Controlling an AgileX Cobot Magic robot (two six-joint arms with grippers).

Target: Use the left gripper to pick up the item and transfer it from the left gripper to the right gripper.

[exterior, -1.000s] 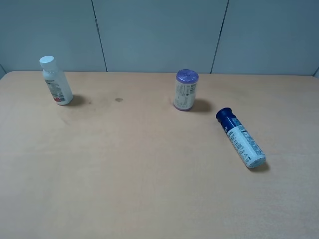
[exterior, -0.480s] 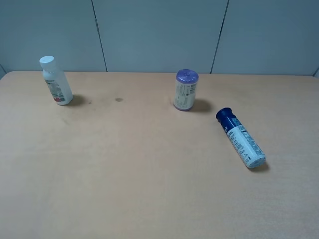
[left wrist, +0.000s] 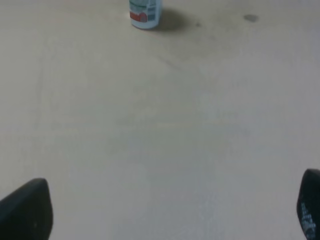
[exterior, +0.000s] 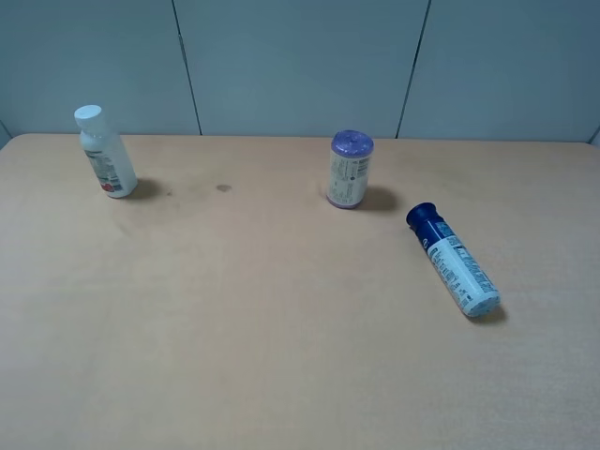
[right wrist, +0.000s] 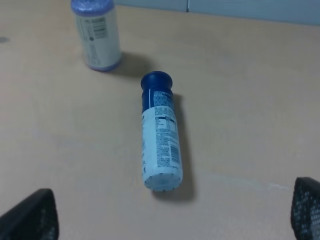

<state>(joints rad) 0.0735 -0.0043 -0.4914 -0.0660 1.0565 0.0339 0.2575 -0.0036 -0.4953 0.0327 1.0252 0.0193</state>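
The item (exterior: 454,262), a slim bottle with a dark blue cap and a white-and-blue label, lies on its side at the right of the tan table (exterior: 262,328), cap toward the back. It also shows in the right wrist view (right wrist: 159,140). No arm shows in the exterior high view. In the left wrist view the left gripper (left wrist: 172,212) is open and empty, with only its fingertips (left wrist: 27,212) at the frame corners, over bare table. In the right wrist view the right gripper (right wrist: 172,212) is open and empty, its fingertips (right wrist: 32,217) wide apart, with the item lying beyond them.
A white bottle with a white cap (exterior: 105,155) stands at the back left; its base shows in the left wrist view (left wrist: 145,11). A short container with a purple top (exterior: 350,169) stands at the back middle, also in the right wrist view (right wrist: 97,35). A grey wall runs behind.
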